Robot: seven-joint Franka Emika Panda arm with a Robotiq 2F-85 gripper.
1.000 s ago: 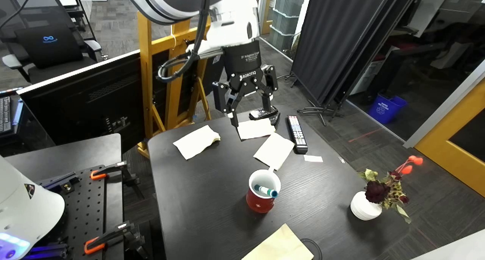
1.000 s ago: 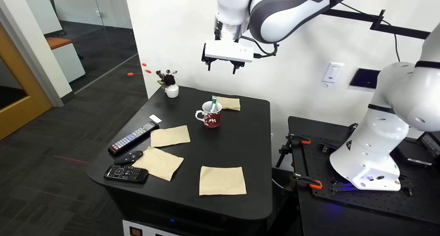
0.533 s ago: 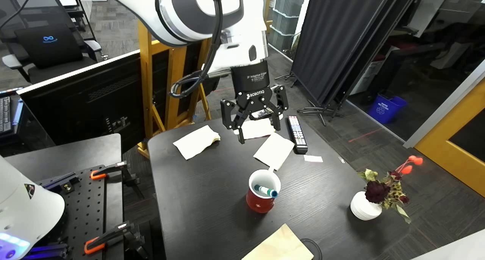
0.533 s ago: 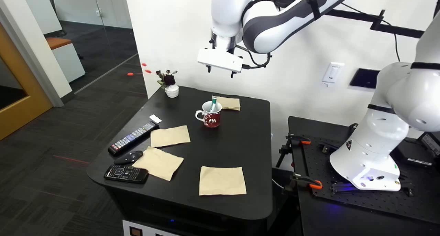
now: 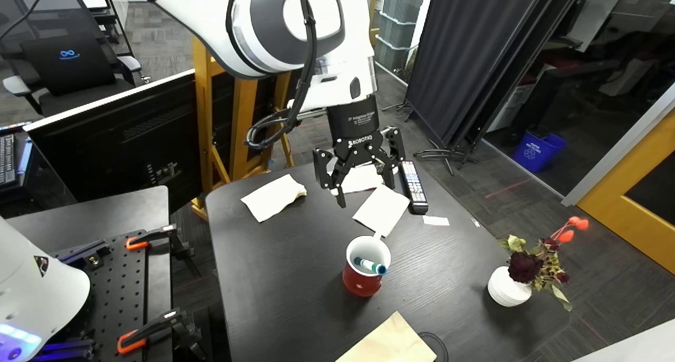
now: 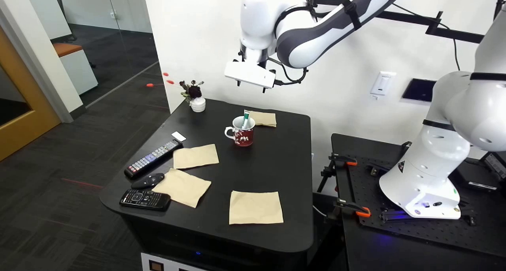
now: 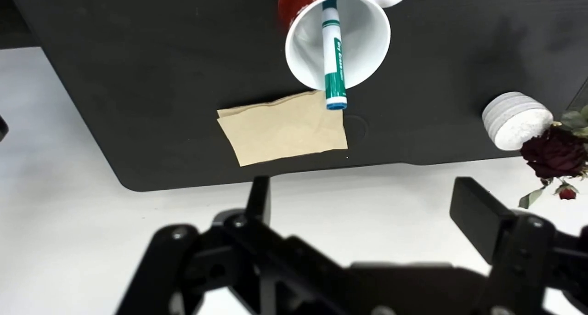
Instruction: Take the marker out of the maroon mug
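Observation:
The maroon mug (image 5: pixel 361 284) stands upright on the dark table in both exterior views (image 6: pixel 244 138). The marker (image 5: pixel 370 266) leans inside it, with its blue-green end sticking out above the white rim; it also shows in an exterior view (image 6: pixel 246 120). In the wrist view the mug (image 7: pixel 301 5) is at the top, and the marker (image 7: pixel 334 60) points down the picture past the rim. My gripper (image 5: pixel 366 192) is open and empty, high above the table and apart from the mug. Its fingers (image 7: pixel 361 182) are spread wide, with only white wall showing between them.
Several tan paper napkins (image 6: pixel 256 207) lie on the table (image 6: pixel 272 172). Remotes (image 6: pixel 153 159) lie along one side. A white vase with flowers (image 5: pixel 509 288) stands near the edge. A white wall (image 6: pixel 340 101) is close behind the table.
My gripper has come down, shifting right in an exterior view and slightly left in an exterior view. It stays open. The mug and marker have not moved.

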